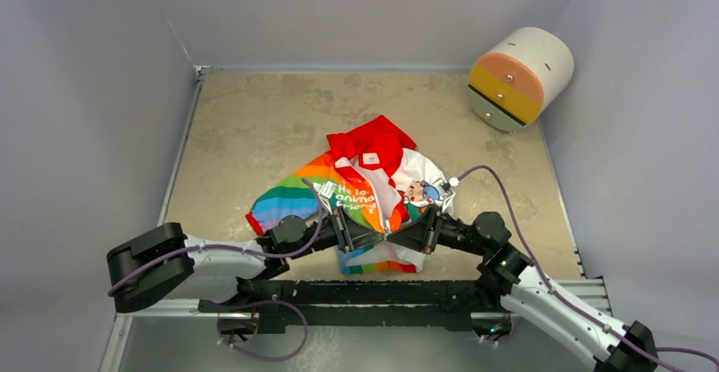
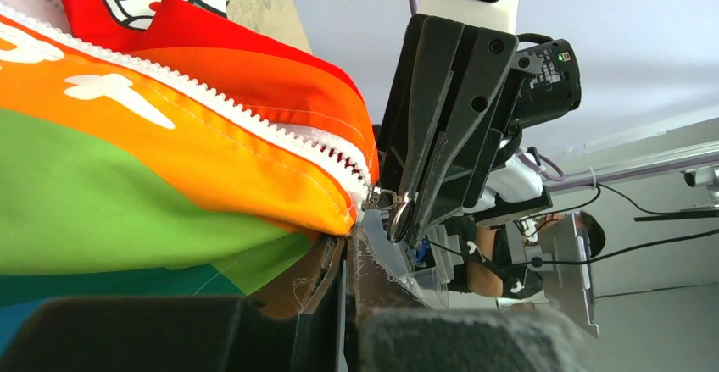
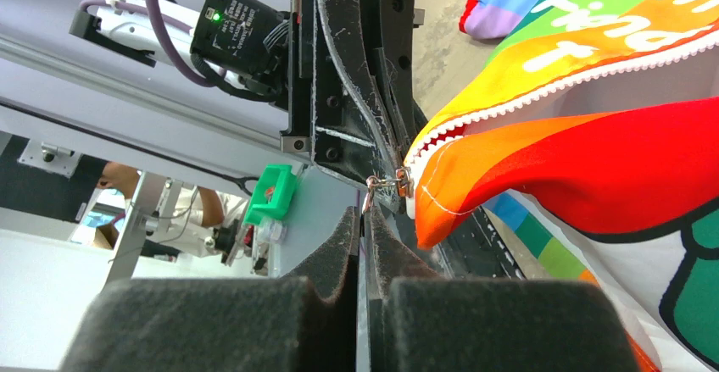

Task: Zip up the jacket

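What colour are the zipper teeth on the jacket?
White: the small zipper teeth show best in the left wrist view.

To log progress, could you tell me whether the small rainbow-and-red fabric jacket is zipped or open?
Open: the jacket has its metal zipper slider at the bottom hem, with the white teeth rows parting above it.

The rainbow-and-red jacket (image 1: 365, 194) lies crumpled on the table (image 1: 254, 126), unzipped.

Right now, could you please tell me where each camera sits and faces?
Top external: above, behind the arms, looking down on table, jacket; both arms show.
Left wrist: on left gripper, facing the right gripper; own fingers pinch jacket hem.
Right wrist: on right gripper, facing the left; own fingers hold zipper pull.
Shared: both wrist views show that pull.
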